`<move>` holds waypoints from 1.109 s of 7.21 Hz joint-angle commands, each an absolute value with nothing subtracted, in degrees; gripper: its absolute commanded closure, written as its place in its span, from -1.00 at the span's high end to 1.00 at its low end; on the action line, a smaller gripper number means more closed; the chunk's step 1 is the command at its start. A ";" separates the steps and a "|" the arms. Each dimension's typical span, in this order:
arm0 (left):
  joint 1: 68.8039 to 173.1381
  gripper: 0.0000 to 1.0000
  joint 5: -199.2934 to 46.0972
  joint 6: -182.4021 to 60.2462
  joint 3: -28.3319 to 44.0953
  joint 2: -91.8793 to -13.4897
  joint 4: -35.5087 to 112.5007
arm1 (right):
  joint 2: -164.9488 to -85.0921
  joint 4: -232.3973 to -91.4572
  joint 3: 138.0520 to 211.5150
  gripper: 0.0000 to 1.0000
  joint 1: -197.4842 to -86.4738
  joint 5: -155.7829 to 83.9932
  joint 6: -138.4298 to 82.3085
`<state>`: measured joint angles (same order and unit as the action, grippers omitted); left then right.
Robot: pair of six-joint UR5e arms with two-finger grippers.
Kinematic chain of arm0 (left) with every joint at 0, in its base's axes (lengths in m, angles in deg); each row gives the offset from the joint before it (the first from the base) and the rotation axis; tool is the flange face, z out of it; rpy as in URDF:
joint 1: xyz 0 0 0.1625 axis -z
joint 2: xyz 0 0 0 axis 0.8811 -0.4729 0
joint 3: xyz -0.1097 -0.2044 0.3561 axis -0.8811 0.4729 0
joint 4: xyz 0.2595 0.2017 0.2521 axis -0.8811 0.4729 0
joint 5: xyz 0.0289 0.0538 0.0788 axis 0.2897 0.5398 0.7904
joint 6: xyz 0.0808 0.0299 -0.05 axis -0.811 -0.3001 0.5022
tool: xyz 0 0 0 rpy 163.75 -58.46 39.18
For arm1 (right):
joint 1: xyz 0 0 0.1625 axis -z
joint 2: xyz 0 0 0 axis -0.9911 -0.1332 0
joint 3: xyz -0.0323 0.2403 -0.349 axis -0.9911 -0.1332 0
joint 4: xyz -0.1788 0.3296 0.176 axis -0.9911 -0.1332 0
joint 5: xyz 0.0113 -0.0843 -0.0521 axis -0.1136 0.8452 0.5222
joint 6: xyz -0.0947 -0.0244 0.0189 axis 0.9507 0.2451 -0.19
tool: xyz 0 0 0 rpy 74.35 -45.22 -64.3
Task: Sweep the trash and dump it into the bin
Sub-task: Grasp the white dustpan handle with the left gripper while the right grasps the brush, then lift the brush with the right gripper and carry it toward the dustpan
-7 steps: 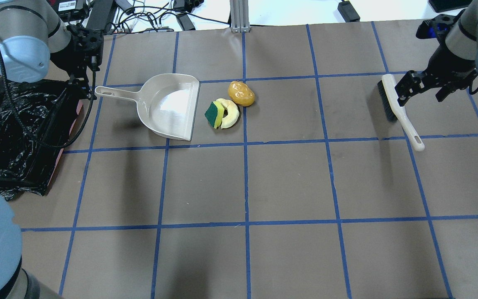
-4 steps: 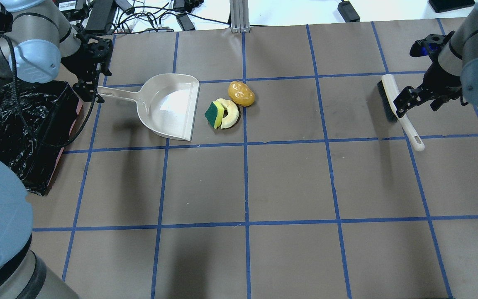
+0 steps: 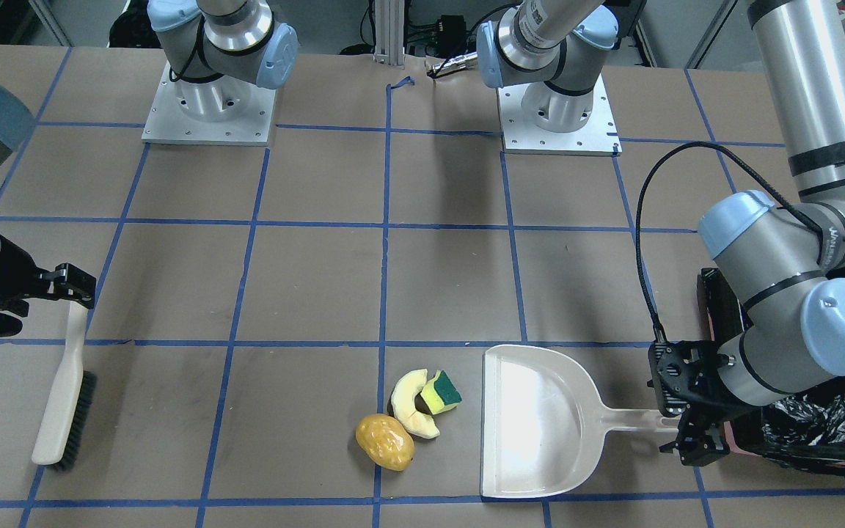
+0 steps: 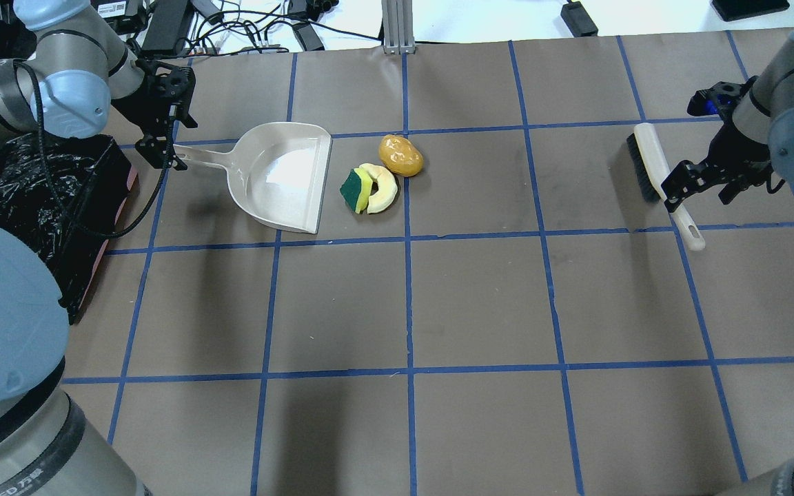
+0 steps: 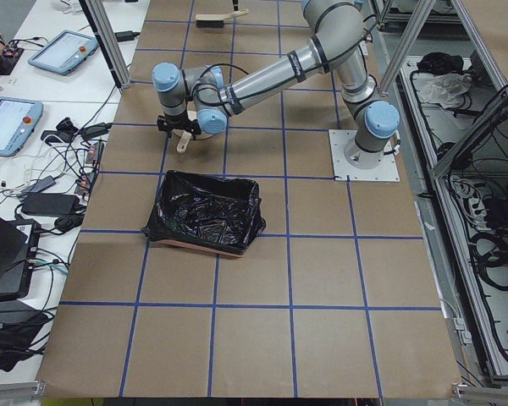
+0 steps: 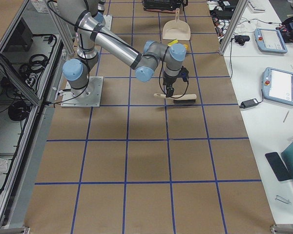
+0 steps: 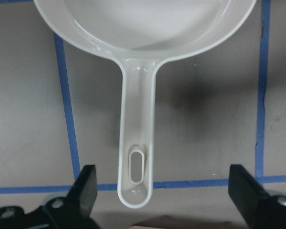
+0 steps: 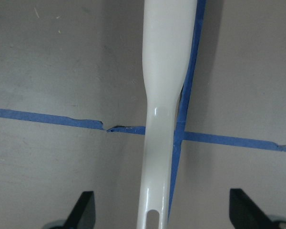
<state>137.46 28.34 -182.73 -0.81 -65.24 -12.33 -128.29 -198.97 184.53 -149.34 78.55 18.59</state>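
Note:
The trash lies together mid-table: a yellow-orange potato-like lump [image 4: 401, 155] [image 3: 385, 441], a cream wedge [image 4: 384, 187] [image 3: 411, 402] and a yellow-green sponge piece [image 4: 355, 190] [image 3: 442, 392], just off the cream dustpan's [image 4: 283, 176] [image 3: 536, 422] open lip. The black-bagged bin [image 4: 104, 179] [image 3: 826, 433] stands at the far left. My left gripper [image 4: 163, 148] [image 7: 164, 191] is open, its fingers straddling the end of the dustpan handle [image 7: 136, 138]. My right gripper [image 4: 697, 196] [image 8: 164, 214] is open over the handle of the white brush [image 4: 652, 165] [image 8: 164, 109].
The brush [image 3: 63, 389] lies flat at the table's right side, bristles facing the trash. Cables and power bricks [image 4: 245, 27] lie beyond the far edge. Both arm bases [image 3: 554, 110] stand on the robot's side of the table.
My left gripper has moved from beside the bin over to the end of the dustpan handle. My right gripper has slid along the brush toward its handle end. Both stay open.

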 commanded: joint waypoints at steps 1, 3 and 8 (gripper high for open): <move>137.36 0.92 28.51 -178.31 -0.91 -65.96 -12.30 | -127.02 -199.17 184.53 0.82 -149.23 79.59 17.45; 137.36 0.92 28.78 -178.20 -0.82 -65.79 -12.30 | -125.71 -199.26 184.44 0.68 -149.23 79.59 14.55; 136.22 0.94 29.05 -178.38 -0.12 -66.75 -12.30 | -124.65 -198.65 184.44 0.49 -149.32 79.59 11.82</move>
<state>136.39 29.01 -178.35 -0.48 -66.69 -12.28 -124.73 -198.90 184.44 -149.31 79.52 11.97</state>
